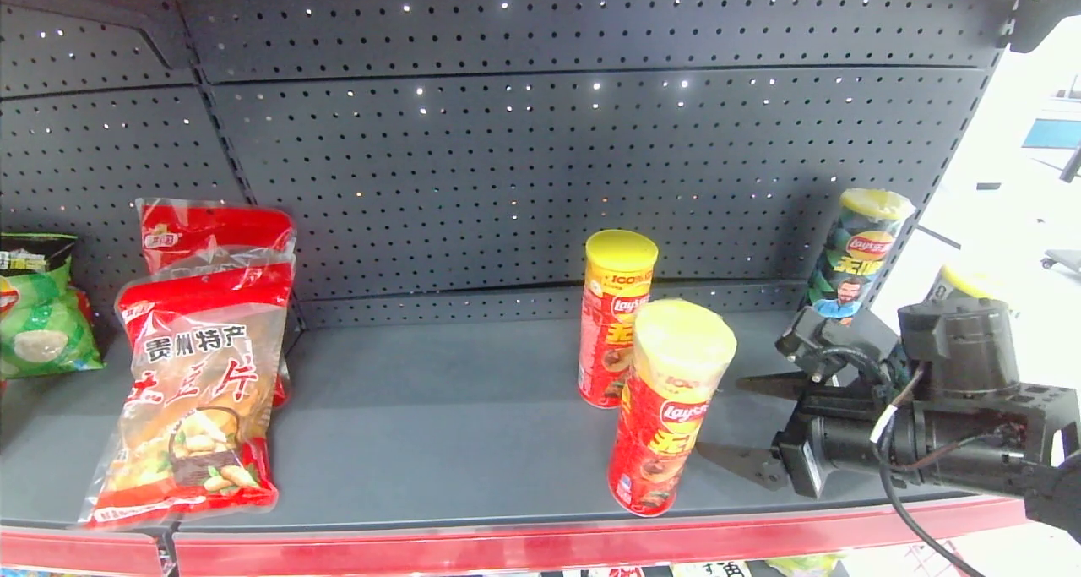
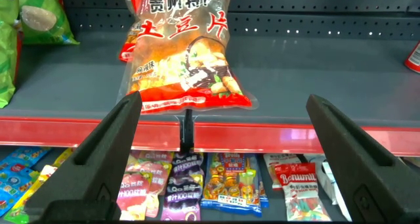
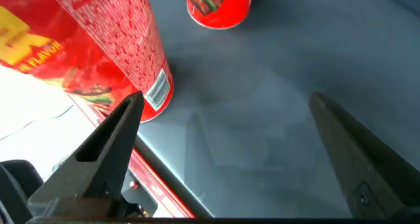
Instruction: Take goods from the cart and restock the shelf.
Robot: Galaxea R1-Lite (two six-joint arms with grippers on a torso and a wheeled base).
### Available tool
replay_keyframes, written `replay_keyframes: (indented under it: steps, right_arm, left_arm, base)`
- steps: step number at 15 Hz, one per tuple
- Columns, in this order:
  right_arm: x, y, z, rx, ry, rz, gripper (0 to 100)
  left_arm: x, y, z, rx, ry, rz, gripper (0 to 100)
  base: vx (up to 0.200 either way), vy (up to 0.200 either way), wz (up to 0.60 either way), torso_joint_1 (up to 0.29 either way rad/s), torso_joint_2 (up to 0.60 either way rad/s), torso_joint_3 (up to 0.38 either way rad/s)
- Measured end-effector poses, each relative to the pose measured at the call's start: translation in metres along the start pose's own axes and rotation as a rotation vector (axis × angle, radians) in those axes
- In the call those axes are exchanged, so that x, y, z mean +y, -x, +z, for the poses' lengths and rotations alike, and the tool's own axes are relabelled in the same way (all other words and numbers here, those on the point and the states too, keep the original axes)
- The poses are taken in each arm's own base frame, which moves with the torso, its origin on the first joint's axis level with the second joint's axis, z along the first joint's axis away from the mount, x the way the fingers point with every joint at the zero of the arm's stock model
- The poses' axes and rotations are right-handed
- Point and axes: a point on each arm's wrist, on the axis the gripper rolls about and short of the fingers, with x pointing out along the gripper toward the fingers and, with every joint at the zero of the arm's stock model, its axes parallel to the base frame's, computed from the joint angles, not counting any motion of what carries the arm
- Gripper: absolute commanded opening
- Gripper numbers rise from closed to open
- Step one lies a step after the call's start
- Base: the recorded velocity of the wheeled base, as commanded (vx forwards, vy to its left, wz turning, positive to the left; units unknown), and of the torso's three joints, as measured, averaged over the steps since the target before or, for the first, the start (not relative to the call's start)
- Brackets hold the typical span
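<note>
- Front can stands upright near the shelf's front edge, right of middle; a second can stands just behind it.
- Right gripper: jaws wide, empty, just beside the front can, toward the shelf's right end.
- Left gripper: jaws wide, empty, off the front edge, facing a red bag.
- Green can stands at the back right corner.
</note>
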Motion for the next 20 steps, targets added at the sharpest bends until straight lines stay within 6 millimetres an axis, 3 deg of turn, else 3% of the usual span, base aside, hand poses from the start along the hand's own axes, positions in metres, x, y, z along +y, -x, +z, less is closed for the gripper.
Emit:
replay_keyframes:
  steps: [20]
  right_arm:
    - [-0.003, -0.03, -0.012, 0.041, -0.007, 0.046, 100]
  left_arm:
    - [0.0, 0.0, 0.0, 0.0, 0.0, 0.0, 100]
  base:
    - [0.0, 0.0, 0.0, 0.0, 0.0, 0.0]
